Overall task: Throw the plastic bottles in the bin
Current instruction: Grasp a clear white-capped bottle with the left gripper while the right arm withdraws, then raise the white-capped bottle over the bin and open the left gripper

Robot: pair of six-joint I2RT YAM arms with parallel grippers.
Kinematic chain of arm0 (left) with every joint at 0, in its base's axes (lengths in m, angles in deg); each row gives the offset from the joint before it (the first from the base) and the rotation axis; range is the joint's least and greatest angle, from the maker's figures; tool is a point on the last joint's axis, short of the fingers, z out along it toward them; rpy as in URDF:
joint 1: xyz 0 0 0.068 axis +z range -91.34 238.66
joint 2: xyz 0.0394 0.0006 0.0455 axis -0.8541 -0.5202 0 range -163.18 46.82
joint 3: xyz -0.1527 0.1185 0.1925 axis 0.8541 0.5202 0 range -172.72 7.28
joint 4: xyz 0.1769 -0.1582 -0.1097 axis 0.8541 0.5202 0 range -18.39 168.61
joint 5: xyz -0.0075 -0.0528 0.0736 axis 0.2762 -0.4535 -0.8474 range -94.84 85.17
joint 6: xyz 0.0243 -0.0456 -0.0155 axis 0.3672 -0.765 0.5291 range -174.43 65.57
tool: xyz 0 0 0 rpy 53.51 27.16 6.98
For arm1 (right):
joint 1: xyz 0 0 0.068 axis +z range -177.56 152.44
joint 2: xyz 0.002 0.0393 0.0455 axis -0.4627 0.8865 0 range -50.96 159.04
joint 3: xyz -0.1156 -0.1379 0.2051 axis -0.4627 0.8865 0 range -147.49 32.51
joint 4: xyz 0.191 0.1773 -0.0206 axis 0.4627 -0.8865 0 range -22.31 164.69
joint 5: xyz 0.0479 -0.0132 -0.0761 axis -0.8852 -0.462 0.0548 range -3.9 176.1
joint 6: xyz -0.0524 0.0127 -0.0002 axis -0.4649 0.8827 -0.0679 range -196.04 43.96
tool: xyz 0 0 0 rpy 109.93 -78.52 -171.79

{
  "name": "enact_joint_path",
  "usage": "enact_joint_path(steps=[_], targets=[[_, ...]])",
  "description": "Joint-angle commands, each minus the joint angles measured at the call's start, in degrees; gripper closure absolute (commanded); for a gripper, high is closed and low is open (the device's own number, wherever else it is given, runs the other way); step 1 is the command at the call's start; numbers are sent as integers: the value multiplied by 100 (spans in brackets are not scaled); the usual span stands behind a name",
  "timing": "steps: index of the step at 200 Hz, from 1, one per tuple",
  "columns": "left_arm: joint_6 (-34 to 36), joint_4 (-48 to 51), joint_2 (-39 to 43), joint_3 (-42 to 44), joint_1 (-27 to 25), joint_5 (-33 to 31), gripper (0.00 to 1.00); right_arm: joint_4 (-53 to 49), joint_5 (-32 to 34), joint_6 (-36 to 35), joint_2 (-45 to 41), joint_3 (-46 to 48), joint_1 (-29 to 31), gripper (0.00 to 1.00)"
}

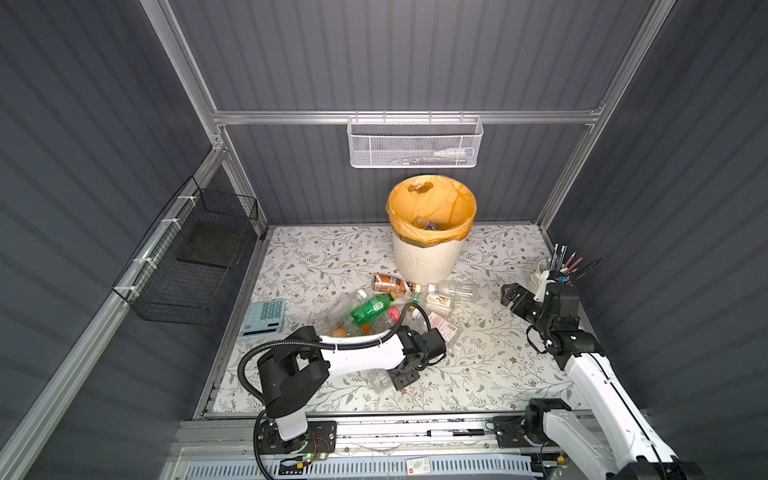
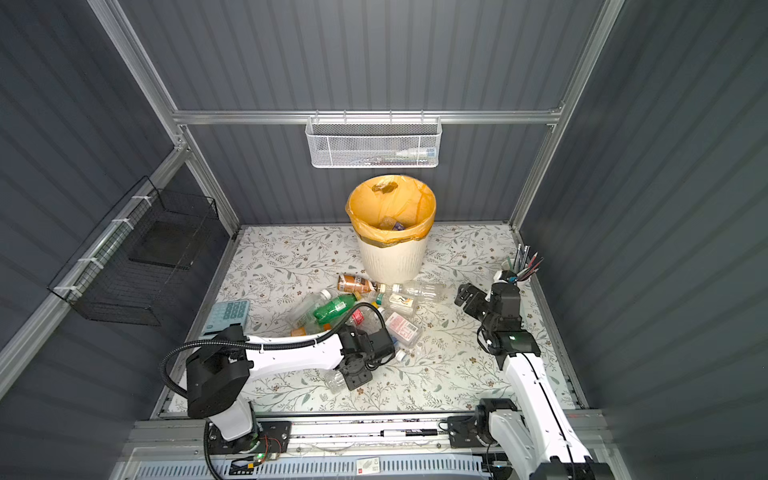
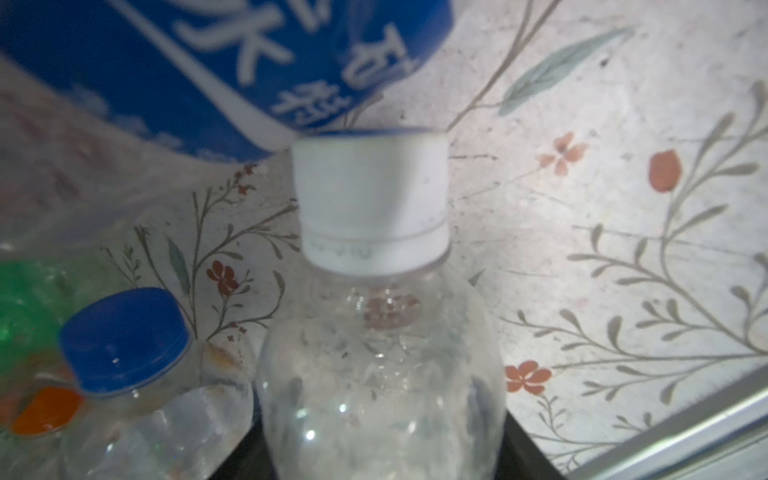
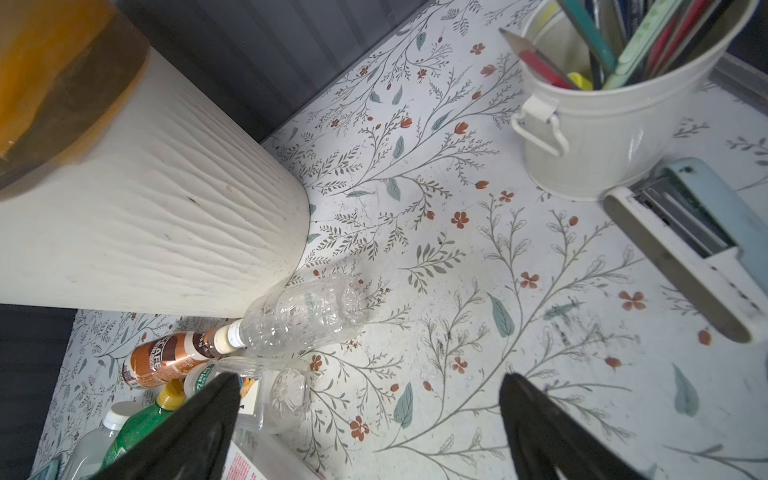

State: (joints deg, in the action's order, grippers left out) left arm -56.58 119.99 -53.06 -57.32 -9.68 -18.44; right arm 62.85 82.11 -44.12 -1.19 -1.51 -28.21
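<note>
Left wrist view: a clear white-capped bottle [image 3: 374, 365] filled the frame, dark fingers [image 3: 528, 449] against both its flanks. The left hand [image 1: 395, 379] sat low on the near part of the worktop [image 1: 490, 374], clenched on that bottle. Just beyond lay the heap of plastic bottles [image 1: 374, 309], a green one uppermost. The right hand [image 4: 370, 376] hovered to the heap's right, spread wide and holding nothing. Farthest back, by the rear wall, the bin [image 1: 426, 257] stood upright with bottles inside its orange-yellow liner [image 1: 432, 199].

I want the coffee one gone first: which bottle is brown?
The brown bottle lying just in front of the bin; the others are clear or green.
</note>
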Motion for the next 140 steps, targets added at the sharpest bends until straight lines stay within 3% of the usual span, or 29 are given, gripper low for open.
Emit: enact_joint_path(steps=[1,42,78,93,107,140], targets=[[-70,72,124,-53,-45,162,43,93,-93,40,11,49,-40,1],[-142,-20,987,-189,-39,-399,48,112,-122,65,21,32,-76,1],[641,-408,2108,-1003,11,-2273,54,182,-168,115,3,5,-102,1],[1266,-1341,2583,-1332,60,-2842,54,212,-199,146,-31,15,-109,1],[2047,-2676,3030,-1383,122,-2937,52,220,-199,164,-83,26,-111,1],[3152,-6082,3413,-1235,343,-2258,47,85,-115,98,-258,11,-120,1]])
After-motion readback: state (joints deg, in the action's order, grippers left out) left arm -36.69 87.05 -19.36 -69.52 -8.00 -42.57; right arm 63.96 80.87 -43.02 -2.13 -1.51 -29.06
